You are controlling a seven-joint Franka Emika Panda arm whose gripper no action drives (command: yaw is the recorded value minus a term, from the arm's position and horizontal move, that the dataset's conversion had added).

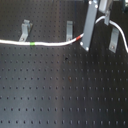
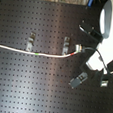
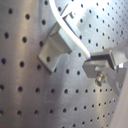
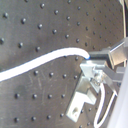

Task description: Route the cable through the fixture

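First exterior view: fingers (image 1: 86,40) pinch the cable (image 1: 50,44) near its red band, steering it toward clips (image 1: 70,29).

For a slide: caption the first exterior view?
Panda gripper holds the white cable near its red band, beside three metal clips on a black pegboard.
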